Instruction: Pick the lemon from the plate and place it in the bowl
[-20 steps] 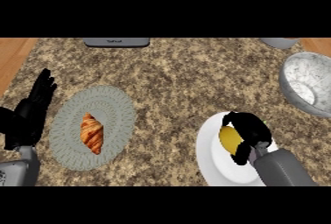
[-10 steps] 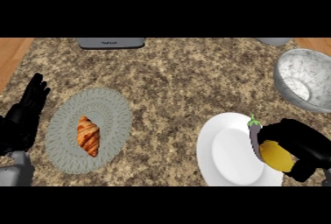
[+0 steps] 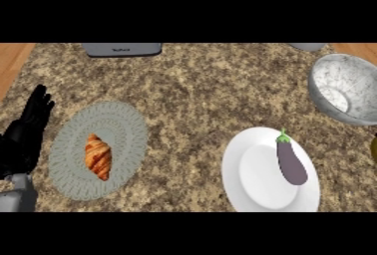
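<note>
The lemon [image 3: 374, 148] shows only as a thin yellow-olive sliver at the right edge of the view, below the bowl [image 3: 346, 89] and to the right of the plate [image 3: 250, 184]. Too little of it is in view to tell its shape, its long axis or which way it points. What carries it cannot be told; the right hand shows nowhere in the view.

The plate is white and lies on the speckled surface [image 3: 191, 94] at lower right. On it lies an eggplant [image 3: 290, 160], dark purple with a green stem. Its long axis runs nearly up and down the view, stem end toward the top, blunt end toward the bottom; it lies on the right part of the plate.

The bowl is mottled grey-white, at upper right, partly cut by the view's edge, well apart from the plate.

At left lies a grey woven mat [image 3: 121, 124] with a croissant [image 3: 98, 156] on it, long axis also nearly up and down the view.

The left hand [image 3: 26, 132] rests at the left edge, just beside the mat, fingers straight, spread slightly and pointing up the view, holding nothing.

A grey appliance [image 3: 121, 49] sits at the top edge.
</note>
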### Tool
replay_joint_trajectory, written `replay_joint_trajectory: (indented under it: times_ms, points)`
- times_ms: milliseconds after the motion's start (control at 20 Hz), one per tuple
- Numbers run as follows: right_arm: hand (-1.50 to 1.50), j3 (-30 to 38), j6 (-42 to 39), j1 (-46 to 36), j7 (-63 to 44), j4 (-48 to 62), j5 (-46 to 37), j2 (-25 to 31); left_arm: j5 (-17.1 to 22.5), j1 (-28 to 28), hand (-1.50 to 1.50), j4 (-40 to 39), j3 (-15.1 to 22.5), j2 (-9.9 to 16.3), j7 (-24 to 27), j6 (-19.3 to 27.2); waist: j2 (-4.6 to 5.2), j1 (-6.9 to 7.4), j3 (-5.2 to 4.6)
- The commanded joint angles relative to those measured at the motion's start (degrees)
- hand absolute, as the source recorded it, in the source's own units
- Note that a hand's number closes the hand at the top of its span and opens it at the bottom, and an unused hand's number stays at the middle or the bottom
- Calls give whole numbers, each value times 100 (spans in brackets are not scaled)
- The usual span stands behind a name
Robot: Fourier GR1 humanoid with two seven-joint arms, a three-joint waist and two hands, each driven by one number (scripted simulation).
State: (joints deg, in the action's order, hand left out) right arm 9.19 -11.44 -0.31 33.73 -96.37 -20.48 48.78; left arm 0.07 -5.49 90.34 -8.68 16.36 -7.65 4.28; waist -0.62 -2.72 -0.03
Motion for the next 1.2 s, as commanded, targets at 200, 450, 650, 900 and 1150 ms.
replay_joint_trajectory:
  times_ms: [200,450,650,900,1150]
  points:
    - [150,1283,-951,-643,-537,662,1142,390,83,-312,0,-271,-5,32,53,-280,67,273,0]
    - [150,1095,-1369,-1291,-367,1681,1032,431,-62,-122,0,231,168,-188,-192,-139,63,319,3]
    - [150,565,-1020,-2029,356,3102,384,183,-123,-222,0,-49,94,-122,-48,-188,85,386,6]
    - [150,325,-783,-3240,772,4768,-36,14,-90,-522,0,-95,92,-51,-195,-288,113,486,11]
    - [150,80,-178,-4141,1305,6135,-646,-310,-73,-423,0,70,116,-169,-236,-244,134,546,15]
